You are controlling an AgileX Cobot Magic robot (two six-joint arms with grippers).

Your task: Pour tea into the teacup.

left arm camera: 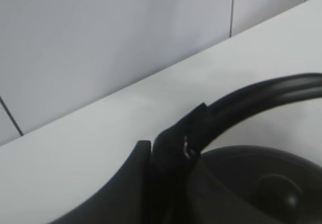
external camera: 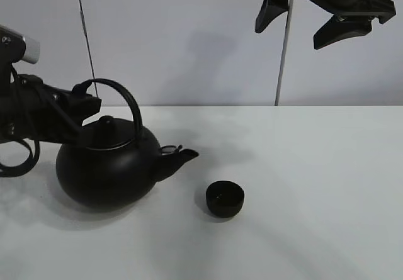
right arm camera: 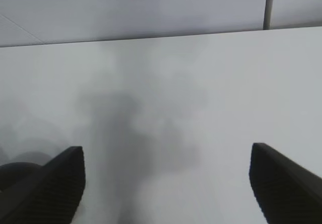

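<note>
Grip on the arched handle (external camera: 131,102) is what matters now: the left gripper (external camera: 87,97) is pinched onto it low on the side away from the spout (external camera: 182,156), likely so that a lift tips the kettle (external camera: 107,170) forward. The kettle sits near the left edge of the table (external camera: 327,185), spout aimed at the teacup (external camera: 225,199) — near its tip but apart, about midway between the left and right edges and nearer the front. The right gripper (external camera: 301,25) hangs high toward the back-right corner, fingers spread and empty — probably kept clear of the pour
</note>
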